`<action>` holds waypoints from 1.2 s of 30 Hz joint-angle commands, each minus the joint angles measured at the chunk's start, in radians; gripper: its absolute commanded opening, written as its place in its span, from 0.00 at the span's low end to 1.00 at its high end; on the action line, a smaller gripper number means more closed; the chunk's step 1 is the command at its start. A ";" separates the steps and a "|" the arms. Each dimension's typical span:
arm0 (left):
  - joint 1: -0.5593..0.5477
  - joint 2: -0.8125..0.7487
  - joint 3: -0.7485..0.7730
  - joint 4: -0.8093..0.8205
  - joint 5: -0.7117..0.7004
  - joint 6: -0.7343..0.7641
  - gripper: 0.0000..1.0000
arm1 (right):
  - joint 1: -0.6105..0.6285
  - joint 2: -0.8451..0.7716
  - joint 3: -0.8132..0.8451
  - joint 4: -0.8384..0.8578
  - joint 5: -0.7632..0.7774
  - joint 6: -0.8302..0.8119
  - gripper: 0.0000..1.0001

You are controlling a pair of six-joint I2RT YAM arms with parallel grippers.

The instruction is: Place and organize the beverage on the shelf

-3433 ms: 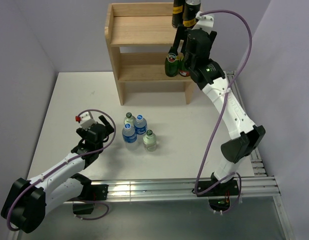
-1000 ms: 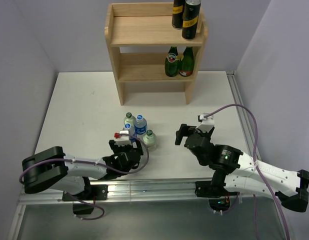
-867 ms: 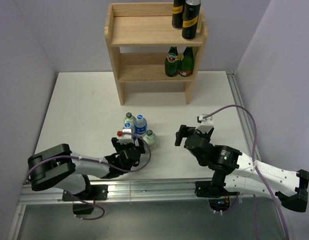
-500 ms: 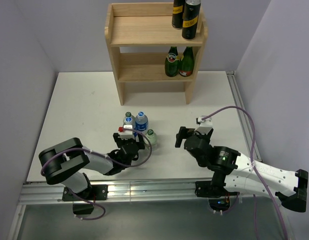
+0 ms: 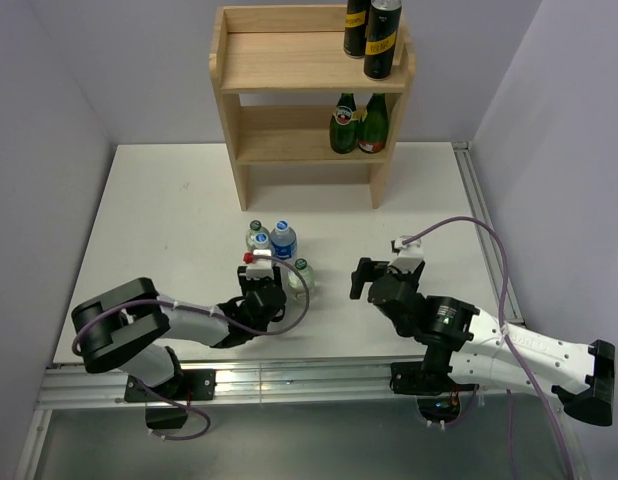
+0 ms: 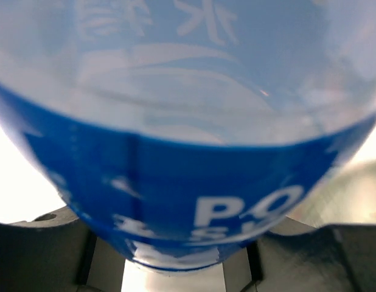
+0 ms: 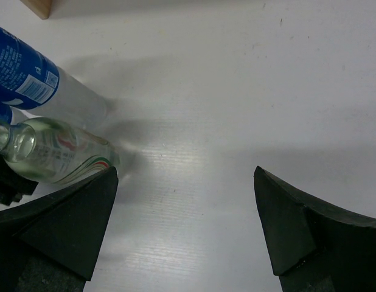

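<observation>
A blue-labelled water bottle point(image 6: 188, 182) fills the left wrist view, and my left gripper point(image 6: 188, 258) is shut on it, dark fingers point(image 6: 42, 246) at either side. From above, the left gripper point(image 5: 261, 280) sits at the near side of the bottle cluster and hides that bottle. Behind it stand another blue-labelled bottle point(image 5: 282, 240) and a green-capped bottle point(image 5: 253, 233); a second green-capped bottle point(image 5: 302, 276) is to its right. My right gripper point(image 5: 361, 277) hovers open and empty right of the cluster. Two dark cans point(image 5: 382, 40) stand on the shelf point(image 5: 289, 60) top board.
Two dark green glass bottles point(image 5: 344, 125) with red labels stand on the shelf's lower board at the right. The right wrist view shows the blue-labelled bottle point(image 7: 30, 73) and a green-capped bottle point(image 7: 54, 152) at the left edge, with bare white table point(image 7: 236, 91) ahead.
My left gripper has pushed forward into the bottle cluster and shut on the near blue-labelled bottle. The right arm came down from the shelf earlier and has barely moved since.
</observation>
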 commanded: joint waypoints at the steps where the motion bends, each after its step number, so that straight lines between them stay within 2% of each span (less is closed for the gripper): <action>1: -0.091 -0.129 0.165 -0.372 -0.102 -0.087 0.00 | 0.004 -0.021 -0.009 0.035 0.017 0.016 1.00; 3: -0.119 -0.176 0.245 -0.527 -0.094 -0.104 0.00 | 0.006 -0.022 -0.008 0.035 0.019 0.015 1.00; 4: -0.122 -0.225 0.328 -0.656 -0.074 -0.099 0.00 | 0.004 -0.024 -0.009 0.036 0.019 0.015 1.00; 7: -0.122 -0.313 0.504 -0.818 -0.056 -0.023 0.00 | 0.006 -0.027 -0.003 0.030 0.017 0.013 1.00; 10: -0.114 -0.365 0.673 -0.826 -0.010 0.131 0.00 | 0.006 -0.033 0.003 0.019 0.014 0.018 1.00; 13: -0.044 -0.348 0.854 -0.833 0.095 0.244 0.00 | 0.006 -0.053 0.000 0.019 0.008 0.021 0.99; 17: 0.114 -0.266 1.084 -0.910 0.191 0.315 0.00 | 0.006 -0.082 -0.009 0.010 0.000 0.038 0.99; 19: 0.177 -0.172 1.276 -0.954 0.245 0.355 0.00 | 0.004 -0.097 -0.015 0.008 -0.004 0.045 0.98; 25: 0.319 0.012 1.577 -1.030 0.337 0.447 0.00 | 0.006 -0.117 -0.040 0.027 -0.024 0.051 0.96; 27: 0.352 0.082 1.698 -1.059 0.386 0.455 0.00 | 0.004 -0.114 -0.049 0.033 -0.027 0.056 0.96; 32: 0.409 0.248 2.011 -1.143 0.403 0.501 0.00 | 0.006 -0.108 -0.055 0.039 -0.024 0.056 0.96; 36: 0.413 0.252 2.068 -1.116 0.378 0.530 0.00 | 0.007 -0.110 -0.061 0.050 -0.029 0.047 0.96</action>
